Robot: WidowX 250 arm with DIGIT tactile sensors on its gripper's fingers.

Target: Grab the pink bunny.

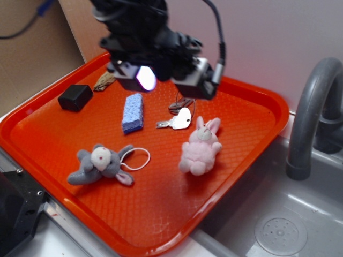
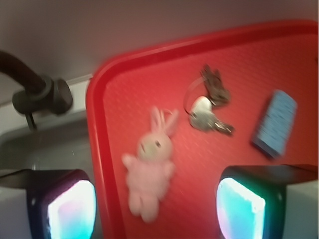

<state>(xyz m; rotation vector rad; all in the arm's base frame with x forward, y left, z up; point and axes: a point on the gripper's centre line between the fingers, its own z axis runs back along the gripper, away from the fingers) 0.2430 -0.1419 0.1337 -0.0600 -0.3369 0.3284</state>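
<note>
The pink bunny [image 1: 200, 148] lies on its back on the red tray [image 1: 161, 214], near the tray's right edge, ears pointing to the far side. In the wrist view the pink bunny [image 2: 149, 167] lies between and beyond the two glowing fingers [image 2: 240, 209]. My gripper [image 1: 161, 79] hangs high above the tray's far middle, up and left of the bunny, not touching it. My gripper [image 2: 155, 211] is open, with nothing between its jaws.
On the tray also lie a grey plush animal [image 1: 102, 164] with a white loop, a blue sponge [image 1: 132, 113], keys with a white tag [image 1: 179, 119], a black box [image 1: 75, 97] and a brown scrap [image 1: 104, 81]. A grey sink [image 1: 278, 214] and tap [image 1: 311, 112] stand right of the tray.
</note>
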